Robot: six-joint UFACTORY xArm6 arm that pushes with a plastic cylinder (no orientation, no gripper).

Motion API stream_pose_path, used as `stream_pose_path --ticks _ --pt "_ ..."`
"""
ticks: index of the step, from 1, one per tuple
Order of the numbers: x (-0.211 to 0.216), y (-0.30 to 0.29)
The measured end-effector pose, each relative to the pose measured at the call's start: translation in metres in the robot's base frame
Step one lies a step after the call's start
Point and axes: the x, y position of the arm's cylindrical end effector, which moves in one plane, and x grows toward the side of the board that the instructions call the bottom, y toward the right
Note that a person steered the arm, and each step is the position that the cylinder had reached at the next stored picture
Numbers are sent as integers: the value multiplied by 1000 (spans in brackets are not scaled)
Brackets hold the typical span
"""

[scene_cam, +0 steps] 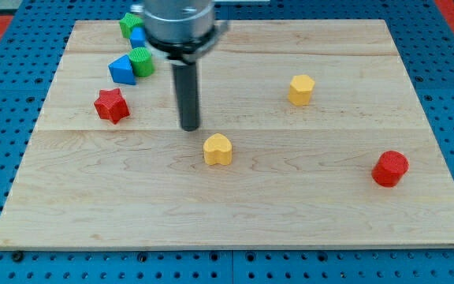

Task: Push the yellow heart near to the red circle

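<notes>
The yellow heart lies near the middle of the wooden board. The red circle sits far to the view's right, slightly lower than the heart. My tip rests on the board just up and to the left of the yellow heart, a short gap apart from it. The rod rises from the tip to the arm's grey end at the view's top.
A yellow hexagon block sits up and right of the heart. A red star lies at the left. A blue triangle, a green circle, another green block and a blue block cluster at top left.
</notes>
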Motion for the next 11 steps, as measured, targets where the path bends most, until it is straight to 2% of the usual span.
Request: stream_pose_path --ticks 1,2,3,4,5,6,7,8,10,11 --pt "44 55" --pt "63 167" --pt "72 172" --pt "58 85" --pt "85 74" --pt "100 149" --pt "107 194" --pt "157 181" --pt "151 278" --pt "151 248"
